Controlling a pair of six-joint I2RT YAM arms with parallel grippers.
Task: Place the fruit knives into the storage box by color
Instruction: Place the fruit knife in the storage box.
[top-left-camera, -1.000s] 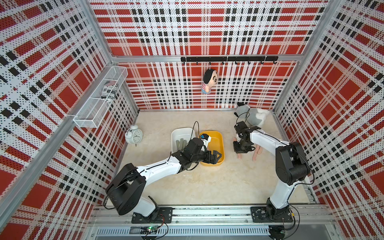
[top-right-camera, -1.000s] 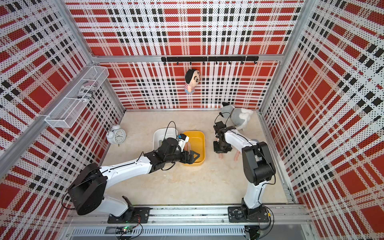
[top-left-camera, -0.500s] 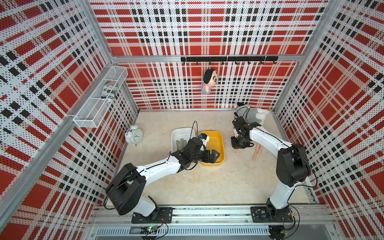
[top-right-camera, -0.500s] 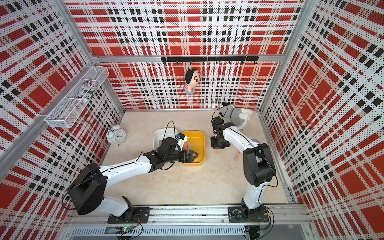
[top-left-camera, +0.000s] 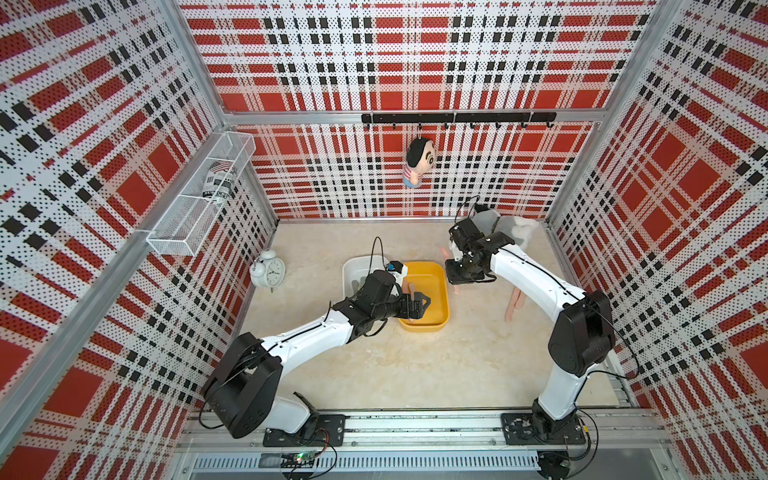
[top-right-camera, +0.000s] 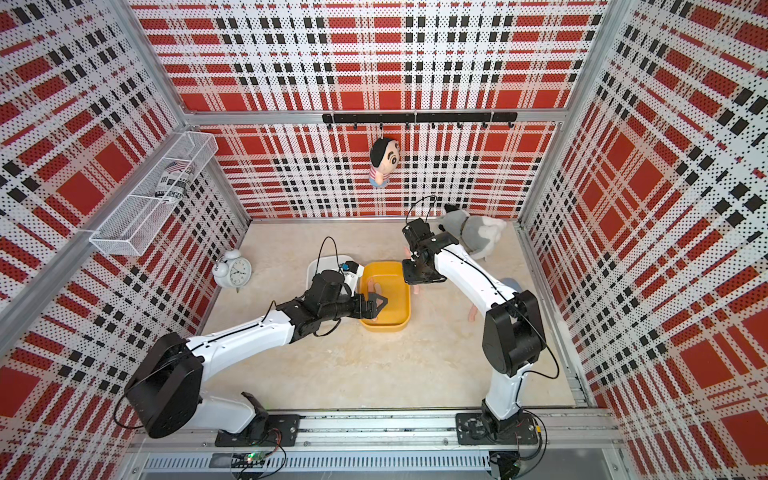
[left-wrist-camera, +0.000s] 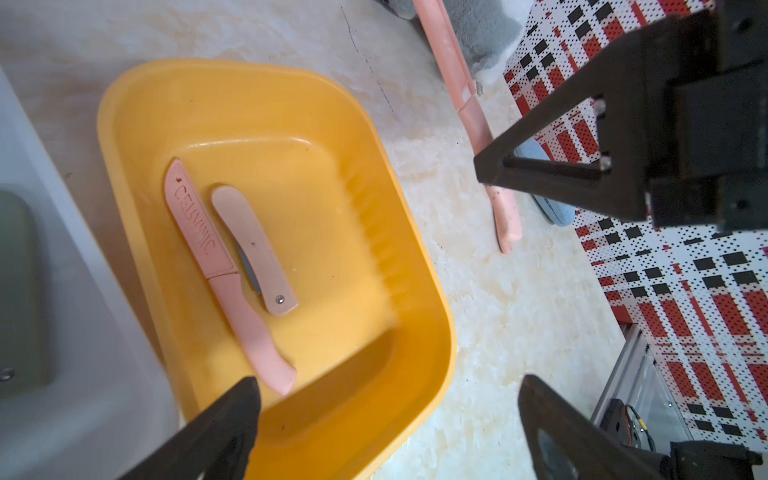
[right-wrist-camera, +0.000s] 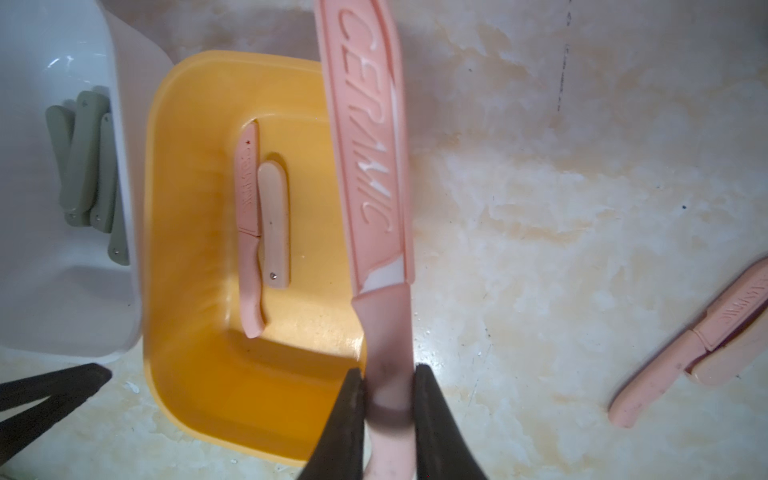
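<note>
A yellow tub (left-wrist-camera: 374, 257) sits on the desk (left-wrist-camera: 478, 324). On its floor two pink knives lie side by side, not quite touching: a sheathed knife (left-wrist-camera: 199, 232) marked CERAMIC and a shorter folded knife (left-wrist-camera: 253, 245). A white tub (left-wrist-camera: 75, 332) stands just beside it, with something green (left-wrist-camera: 16, 291) inside. The left gripper (left-wrist-camera: 388, 386) hangs over the yellow tub's edge, jaws spread wide with nothing between them. Beyond the tub, the right gripper (left-wrist-camera: 492, 174) crosses the handle of a third knife (left-wrist-camera: 453, 70).
</note>
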